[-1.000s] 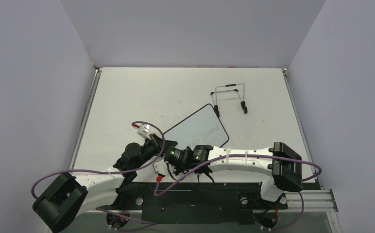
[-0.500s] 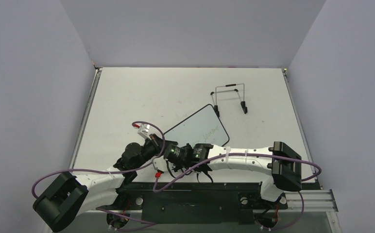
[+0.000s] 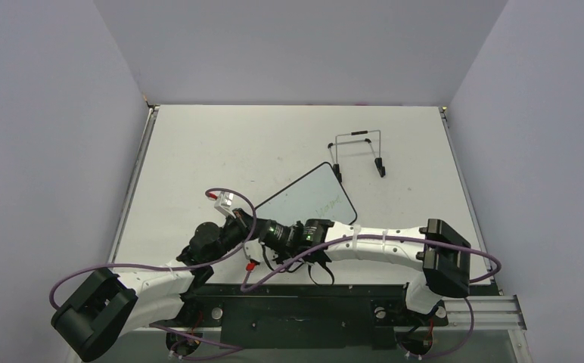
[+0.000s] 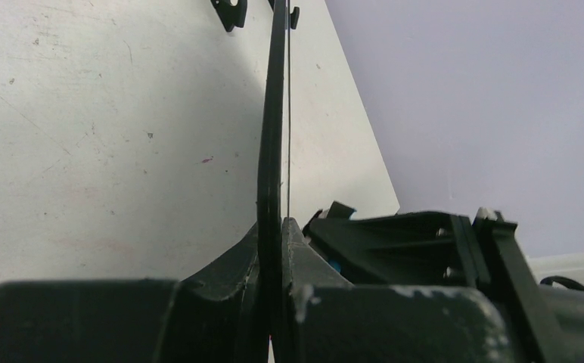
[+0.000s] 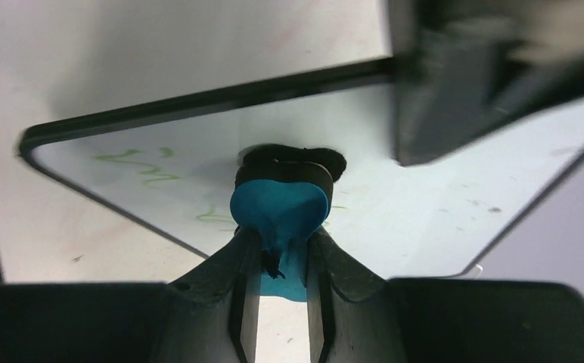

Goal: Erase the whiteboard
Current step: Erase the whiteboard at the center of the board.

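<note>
A blue eraser [image 5: 278, 208] with a black felt face sits pinched between the fingers of the right pincer [image 5: 281, 243], its felt end pointing away from it. A wire stand [image 3: 380, 167] with black feet is well apart from that pincer, out past it toward the table's far right. Far ahead of the left pincer [image 4: 274, 227], the stand's feet show at the top of the view. The white table [image 3: 221, 151] under both pincers is scuffed and speckled. Plain grey-lilac walls [image 3: 289, 45] close it in on three sides.
</note>
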